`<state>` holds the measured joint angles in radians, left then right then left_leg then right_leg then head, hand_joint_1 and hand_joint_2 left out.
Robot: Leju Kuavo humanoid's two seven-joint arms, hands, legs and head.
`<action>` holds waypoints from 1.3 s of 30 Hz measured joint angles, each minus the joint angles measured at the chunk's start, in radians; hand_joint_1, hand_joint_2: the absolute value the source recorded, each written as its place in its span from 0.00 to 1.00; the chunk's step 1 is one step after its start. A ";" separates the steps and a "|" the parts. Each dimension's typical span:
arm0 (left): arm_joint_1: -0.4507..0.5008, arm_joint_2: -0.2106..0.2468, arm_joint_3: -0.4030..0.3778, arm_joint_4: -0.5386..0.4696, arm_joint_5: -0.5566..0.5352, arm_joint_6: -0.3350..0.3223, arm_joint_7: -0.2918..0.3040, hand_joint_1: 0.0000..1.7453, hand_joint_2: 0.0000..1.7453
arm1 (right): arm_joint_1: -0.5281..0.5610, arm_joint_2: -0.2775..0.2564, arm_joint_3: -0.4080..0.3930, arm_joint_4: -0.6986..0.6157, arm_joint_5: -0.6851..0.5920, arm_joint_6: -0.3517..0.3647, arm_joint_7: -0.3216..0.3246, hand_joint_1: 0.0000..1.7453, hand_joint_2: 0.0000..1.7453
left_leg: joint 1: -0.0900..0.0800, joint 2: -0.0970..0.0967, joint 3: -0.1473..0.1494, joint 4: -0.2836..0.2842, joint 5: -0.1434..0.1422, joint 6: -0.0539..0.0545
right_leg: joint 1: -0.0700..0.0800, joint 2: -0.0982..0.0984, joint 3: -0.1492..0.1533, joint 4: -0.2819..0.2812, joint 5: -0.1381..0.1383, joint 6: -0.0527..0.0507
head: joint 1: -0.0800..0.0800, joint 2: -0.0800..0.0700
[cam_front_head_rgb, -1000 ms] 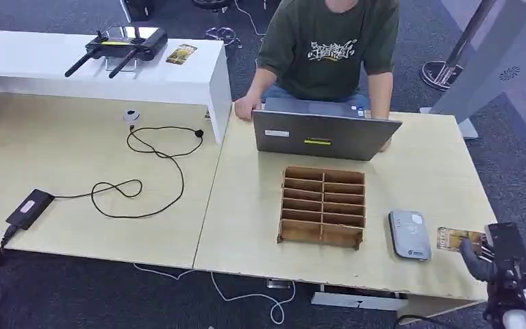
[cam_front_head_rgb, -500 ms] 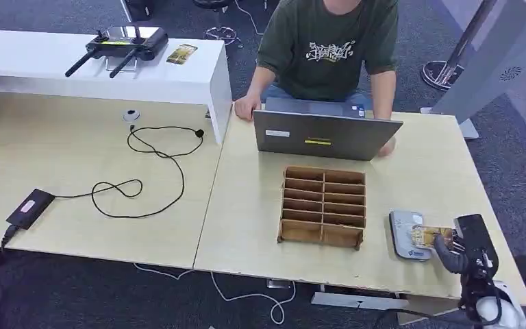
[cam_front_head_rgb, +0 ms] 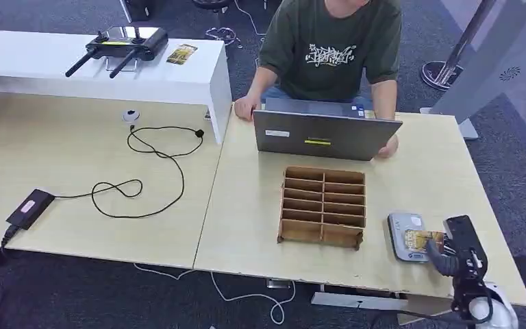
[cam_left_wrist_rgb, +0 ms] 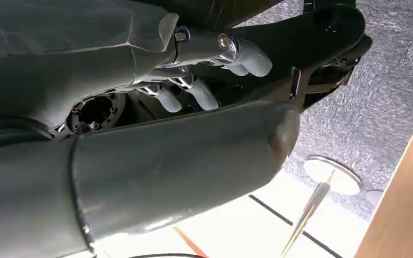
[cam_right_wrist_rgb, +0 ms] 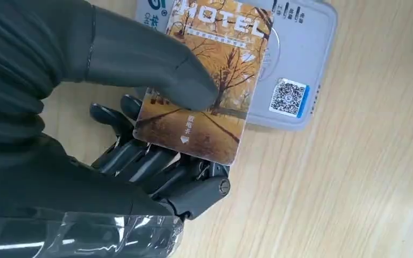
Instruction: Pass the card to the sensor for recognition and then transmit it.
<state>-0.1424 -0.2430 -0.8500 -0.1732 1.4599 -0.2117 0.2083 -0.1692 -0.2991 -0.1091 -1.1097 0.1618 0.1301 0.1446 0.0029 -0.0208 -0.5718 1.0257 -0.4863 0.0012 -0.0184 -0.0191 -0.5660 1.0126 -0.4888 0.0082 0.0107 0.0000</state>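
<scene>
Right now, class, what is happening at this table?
The robot's right hand holds a hotel card between thumb and fingers, with the card's far end over the grey card reader on the wooden table. A partitioned wooden tray stands beside the reader. A person sits opposite behind a laptop.

The right hand (cam_front_head_rgb: 452, 248) moves toward nine o'clock, carrying the orange autumn-print hotel card (cam_front_head_rgb: 422, 239) from beside the flat grey card sensor (cam_front_head_rgb: 405, 236) to over its three o'clock half. The seated person in the green T-shirt (cam_front_head_rgb: 332, 48) shifts slightly.
</scene>
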 joint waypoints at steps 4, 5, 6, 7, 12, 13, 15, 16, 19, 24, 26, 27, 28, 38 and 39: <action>0.002 0.005 -0.008 0.000 -0.002 -0.029 0.001 0.00 0.00 | -0.002 0.000 0.000 0.002 0.001 0.016 0.001 1.00 1.00 | 0.000 0.001 0.000 0.000 0.000 0.000 | 0.000 0.001 0.000 0.000 0.000 0.000 | 0.000 0.000; 0.002 0.005 -0.008 0.000 -0.002 -0.029 0.001 0.00 0.00 | -0.003 -0.001 0.000 0.003 0.000 0.018 0.000 1.00 1.00 | 0.000 0.002 0.001 0.000 0.000 0.000 | 0.000 0.001 0.000 0.000 0.000 0.000 | 0.000 0.000; 0.002 0.005 -0.008 0.000 -0.002 -0.029 0.001 0.00 0.00 | -0.004 -0.001 0.000 0.005 0.000 0.019 0.000 1.00 1.00 | 0.000 0.002 0.001 0.000 0.000 0.000 | 0.000 0.001 0.000 0.000 0.000 0.000 | 0.000 0.000; 0.003 0.005 -0.008 0.000 -0.002 -0.029 0.001 0.00 0.00 | -0.004 -0.001 0.000 0.006 0.000 0.018 -0.001 1.00 1.00 | 0.000 0.002 0.001 0.000 0.000 0.000 | 0.000 0.001 0.000 0.000 0.000 0.000 | 0.000 0.000; 0.004 0.006 -0.008 0.000 -0.001 -0.032 0.001 0.00 0.00 | -0.006 -0.002 -0.001 0.013 0.000 0.023 -0.009 1.00 1.00 | 0.000 0.002 0.001 0.000 0.000 0.000 | 0.000 0.001 0.001 0.000 0.000 0.000 | 0.000 0.000; 0.004 0.006 -0.008 0.000 -0.001 -0.032 0.001 0.00 0.00 | -0.007 -0.003 -0.001 0.014 0.000 0.026 -0.009 1.00 1.00 | 0.000 0.002 0.001 0.000 0.000 0.000 | 0.000 0.001 0.001 0.000 0.000 0.000 | 0.000 0.000; 0.004 0.006 -0.008 0.000 -0.001 -0.033 0.001 0.00 0.00 | -0.008 -0.006 -0.001 0.016 -0.001 0.031 -0.010 1.00 1.00 | 0.000 0.002 0.001 0.000 0.000 0.000 | 0.000 0.001 0.001 0.000 0.000 0.000 | 0.000 0.000; 0.004 0.006 -0.008 0.000 -0.001 -0.033 0.001 0.00 0.00 | -0.009 -0.007 -0.001 0.017 -0.001 0.032 -0.012 1.00 1.00 | 0.000 0.002 0.001 0.000 0.000 0.000 | 0.000 0.001 0.001 0.000 0.000 0.000 | 0.000 0.000; 0.004 0.006 -0.008 0.000 -0.002 -0.034 0.001 0.00 0.00 | -0.014 -0.010 -0.001 0.022 -0.002 0.032 -0.014 1.00 1.00 | 0.000 0.002 0.001 0.000 0.000 0.000 | 0.000 0.001 0.001 0.000 0.000 0.000 | 0.000 0.000; 0.004 0.006 -0.008 0.000 -0.002 -0.034 0.001 0.00 0.00 | -0.021 -0.014 -0.002 0.032 -0.014 0.021 -0.037 1.00 1.00 | 0.000 0.002 0.001 0.000 0.000 0.000 | 0.000 0.001 0.001 0.000 0.000 0.000 | 0.000 0.000; 0.004 0.006 -0.008 0.000 0.001 -0.037 -0.003 0.00 0.00 | -0.026 -0.014 -0.002 0.037 -0.003 -0.019 -0.066 1.00 1.00 | 0.000 0.002 0.000 0.000 0.000 0.000 | 0.000 0.001 0.001 0.000 0.001 0.000 | 0.000 0.000; 0.004 0.006 -0.008 0.000 0.003 -0.040 -0.007 0.00 0.00 | -0.029 -0.014 -0.002 0.037 -0.001 -0.037 -0.076 1.00 1.00 | 0.000 0.002 0.000 0.000 0.000 0.000 | 0.000 0.001 0.001 0.000 0.001 0.000 | 0.000 0.000; 0.004 0.006 -0.008 0.000 0.003 -0.040 -0.010 0.00 0.00 | -0.033 -0.014 -0.003 0.035 -0.002 -0.063 -0.092 1.00 1.00 | 0.000 0.002 0.001 0.000 0.000 0.000 | 0.000 0.001 0.001 0.000 0.001 0.000 | 0.000 0.000; 0.004 0.005 -0.008 0.003 -0.002 -0.040 -0.024 0.00 0.00 | -0.013 0.010 -0.056 -0.088 -0.072 -0.170 -0.210 1.00 1.00 | 0.000 0.001 0.000 0.000 0.000 0.000 | 0.000 0.001 0.000 0.000 0.000 0.000 | 0.000 0.000; 0.004 0.005 -0.008 0.004 -0.003 -0.040 -0.026 0.00 0.00 | -0.010 0.011 -0.060 -0.102 -0.079 -0.170 -0.212 1.00 1.00 | 0.000 0.002 0.000 0.000 0.000 0.000 | 0.000 0.001 0.000 0.000 0.000 0.000 | 0.000 0.000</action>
<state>-0.1382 -0.2377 -0.8579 -0.1694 1.4572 -0.2522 0.1820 -0.1788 -0.2880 -0.1690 -1.2112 0.0828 -0.0397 -0.0671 0.0029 -0.0192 -0.5719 1.0257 -0.4860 0.0016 -0.0184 -0.0183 -0.5662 1.0127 -0.4883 0.0082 0.0107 0.0000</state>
